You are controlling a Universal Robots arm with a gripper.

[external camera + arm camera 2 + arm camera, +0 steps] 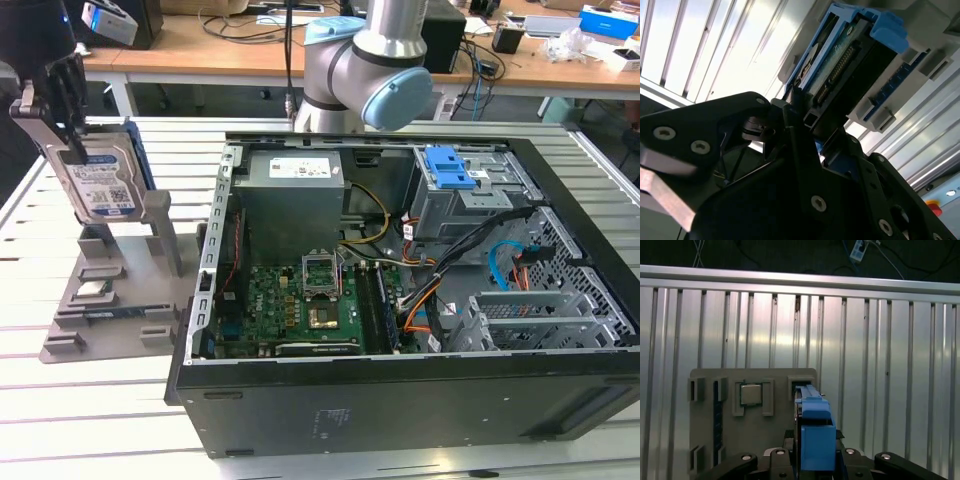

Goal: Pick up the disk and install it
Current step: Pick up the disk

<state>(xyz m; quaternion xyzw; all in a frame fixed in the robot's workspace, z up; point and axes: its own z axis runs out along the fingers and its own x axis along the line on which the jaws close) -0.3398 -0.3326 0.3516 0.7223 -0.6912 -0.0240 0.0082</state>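
The disk [100, 185] is a silver drive with a white-and-blue label and a blue side bracket. It stands upright at the exterior view's left, over the grey holder stand [110, 300]. My gripper [58, 135] comes down from above and is shut on the disk's upper part. In the second wrist view the black fingers [795, 145] clamp the disk [840, 65], seen edge-on with its connector row. The first wrist view looks down the blue bracket of the disk [815, 430] to the stand [755, 430]. I cannot tell whether its lower edge is free of the slot.
An open computer case [330, 410] lies at the exterior view's right, with a motherboard [310, 300] and a grey cage with a blue latch [455, 175]. The arm's base [365, 60] stands behind it. A small square chip [751, 394] sits on the stand. The table is slatted metal.
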